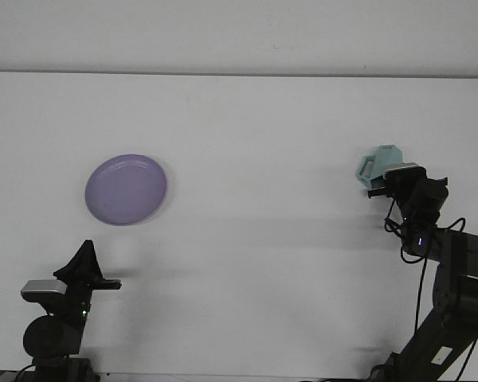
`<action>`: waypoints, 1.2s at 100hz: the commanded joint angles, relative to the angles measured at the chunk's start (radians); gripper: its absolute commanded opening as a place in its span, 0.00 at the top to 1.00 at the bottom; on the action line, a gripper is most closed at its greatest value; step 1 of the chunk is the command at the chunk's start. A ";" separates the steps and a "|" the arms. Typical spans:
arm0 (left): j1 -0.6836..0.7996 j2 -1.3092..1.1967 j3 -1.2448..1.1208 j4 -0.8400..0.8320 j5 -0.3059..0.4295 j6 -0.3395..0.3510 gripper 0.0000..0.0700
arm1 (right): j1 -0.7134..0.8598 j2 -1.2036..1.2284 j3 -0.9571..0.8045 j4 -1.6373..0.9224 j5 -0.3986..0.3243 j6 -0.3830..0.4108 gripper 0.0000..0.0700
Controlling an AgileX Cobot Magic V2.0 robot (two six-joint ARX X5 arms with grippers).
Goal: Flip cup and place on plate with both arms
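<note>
Right gripper (pixel 385 177) sat against the teal cup (pixel 380 161) at table's 3 o'clock, jaw state not discernible, left gripper (pixel 86 270) idle at 7 o'clock below the purple plate (pixel 126 189), so best confirm a firm grasp before flipping.

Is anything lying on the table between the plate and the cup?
No. In the front view, only bare white table separates the plate from the cup.
</note>
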 commanded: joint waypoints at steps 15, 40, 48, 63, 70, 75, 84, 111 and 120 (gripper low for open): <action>0.001 0.000 -0.012 0.017 -0.004 0.016 0.98 | 0.013 -0.191 0.016 -0.180 -0.064 0.156 0.99; 0.002 0.000 -0.005 0.017 -0.004 0.016 0.98 | 0.095 -0.517 0.019 -0.661 -0.112 0.317 0.99; 0.002 0.000 -0.005 0.017 -0.004 0.016 0.98 | 0.150 -0.615 0.039 -0.858 -0.112 0.317 0.99; 0.002 0.000 -0.005 0.017 -0.004 0.015 0.98 | 0.300 -0.722 0.114 -1.196 -0.134 0.336 0.99; 0.002 0.000 -0.005 0.017 -0.004 0.014 0.98 | 0.385 -0.728 0.161 -1.331 -0.131 0.333 0.99; 0.002 0.000 -0.005 0.016 -0.004 0.014 0.98 | 0.449 -0.725 0.193 -1.416 -0.130 0.333 0.99; 0.002 0.000 -0.005 0.016 -0.004 0.013 0.98 | 0.560 -0.690 0.249 -1.530 -0.126 0.333 0.99; 0.002 0.000 -0.005 0.015 -0.004 0.012 0.98 | 0.807 -0.459 0.433 -1.810 -0.043 0.309 0.99; 0.001 0.000 -0.005 0.015 -0.004 0.012 0.98 | 0.859 -0.363 0.490 -1.888 -0.033 0.283 0.99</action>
